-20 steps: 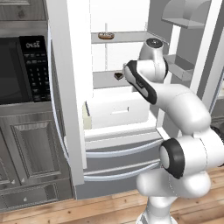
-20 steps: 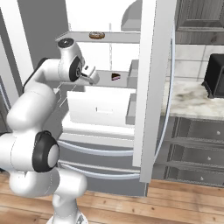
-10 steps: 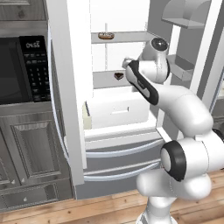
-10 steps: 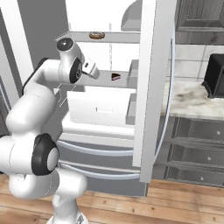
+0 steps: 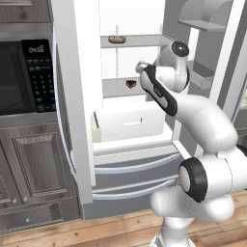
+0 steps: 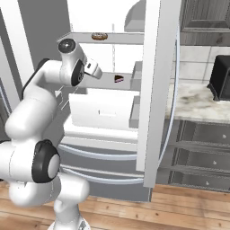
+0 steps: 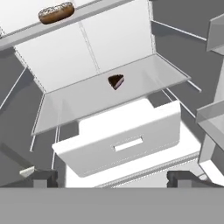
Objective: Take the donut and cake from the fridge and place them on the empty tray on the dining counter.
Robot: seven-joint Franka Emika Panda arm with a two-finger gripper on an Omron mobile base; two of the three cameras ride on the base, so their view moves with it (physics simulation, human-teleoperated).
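gripper [image 7: 112, 177] is wide open, holding nothing, facing the cake [image 7: 116, 81] on the fridge [image 5: 144, 144] shelf (donut [image 7: 56, 12] above).

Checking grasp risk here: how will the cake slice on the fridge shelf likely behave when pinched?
The cake is a tiny wedge, so probably light and easily nudged across the smooth shelf. It sits low and flat, so tipping seems unlikely. Likely soft; the open gripper could squash it.

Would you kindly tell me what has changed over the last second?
The white arm's gripper has risen slightly and edged back from the open grey fridge, jaws wide, holding nothing. The small dark brown cake wedge on the middle shelf and the glazed ring donut above stayed put.
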